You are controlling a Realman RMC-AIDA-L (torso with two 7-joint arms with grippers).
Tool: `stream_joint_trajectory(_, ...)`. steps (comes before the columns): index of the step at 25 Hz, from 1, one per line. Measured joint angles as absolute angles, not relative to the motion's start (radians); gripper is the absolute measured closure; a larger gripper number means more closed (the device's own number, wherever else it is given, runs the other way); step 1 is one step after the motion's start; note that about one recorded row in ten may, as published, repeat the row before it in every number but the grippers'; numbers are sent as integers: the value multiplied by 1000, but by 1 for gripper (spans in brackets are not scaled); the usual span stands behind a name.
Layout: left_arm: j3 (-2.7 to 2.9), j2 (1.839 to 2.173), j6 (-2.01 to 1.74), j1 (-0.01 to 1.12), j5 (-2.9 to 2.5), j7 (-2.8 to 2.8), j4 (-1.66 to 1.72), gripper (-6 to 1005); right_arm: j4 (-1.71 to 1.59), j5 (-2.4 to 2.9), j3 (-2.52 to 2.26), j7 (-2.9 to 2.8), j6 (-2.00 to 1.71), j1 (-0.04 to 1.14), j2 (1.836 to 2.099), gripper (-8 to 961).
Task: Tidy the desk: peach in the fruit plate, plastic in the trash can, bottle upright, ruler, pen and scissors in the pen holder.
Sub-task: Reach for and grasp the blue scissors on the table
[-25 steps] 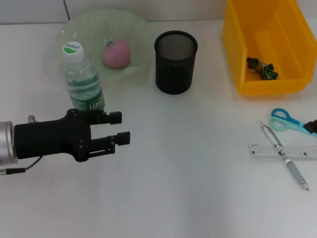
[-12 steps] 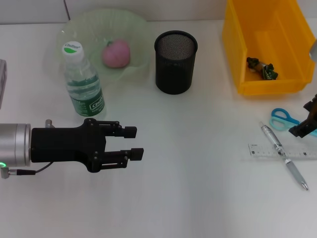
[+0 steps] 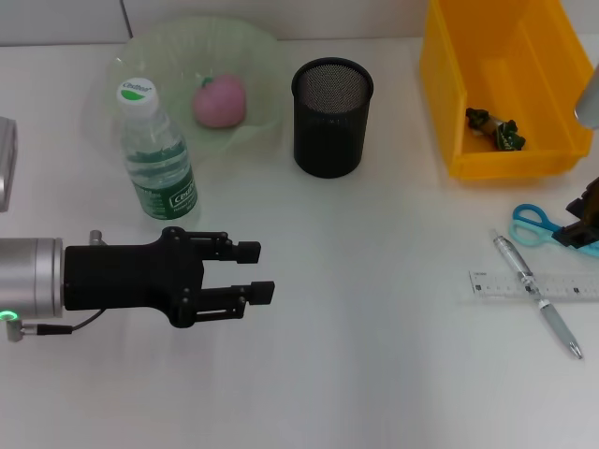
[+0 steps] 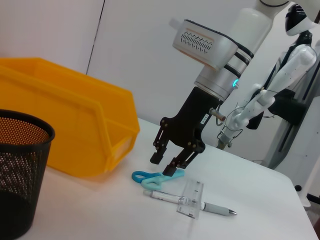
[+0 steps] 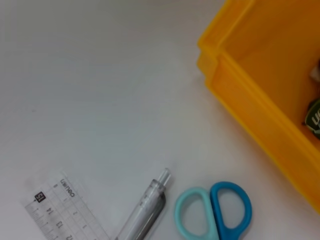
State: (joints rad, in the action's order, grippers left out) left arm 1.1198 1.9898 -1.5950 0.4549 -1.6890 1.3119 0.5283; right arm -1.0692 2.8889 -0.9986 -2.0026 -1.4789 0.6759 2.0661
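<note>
1. Worktop (image 3: 374, 309) carries everything, white and flat.
2. Left claw (image 3: 253, 271) hovers over the worktop just in front of the bottle (image 3: 154, 154), fingers spread apart and grasping nothing.
3. Bottle stands upright, cap on, beside the plate (image 3: 262, 56).
4. Peach (image 3: 220, 101) lies in the plate.
5. Holder (image 3: 331, 117) stands between plate and bin (image 3: 449, 84).
6. Plastic (image 3: 496, 129), a crumpled scrap, lies in the bin.
7. Right claw (image 4: 167, 165) is low over the scissors (image 3: 535, 224), at the blade end; its fingers are released, with one tip at or just above the scissors and whether it touches cannot be told.
8. Scissors lie flat on the worktop near the bin, handles toward the pen (image 3: 535, 292).
9. Pen lies slantwise across the ruler (image 3: 533, 285), touching it.
</note>
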Motion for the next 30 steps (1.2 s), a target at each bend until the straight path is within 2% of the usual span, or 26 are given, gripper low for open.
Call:
stream_joint_trajectory(10, 1120, 1995, -1572, 458, -1689, 1324, 525, 422, -960, 2892, -998, -1974, -1444, 720, 2056, 635)
stream_joint_trajectory(26, 1120, 1998, -1559, 460, -1689, 1335, 528, 423, -957, 2894, -998, -1967, -1441, 719, 2055, 713)
stream_joint_trajectory(30, 1119, 1999, -1558, 457, -1689, 1335, 529, 422, -964, 2889, -992, -1967, -1445, 714, 2056, 760)
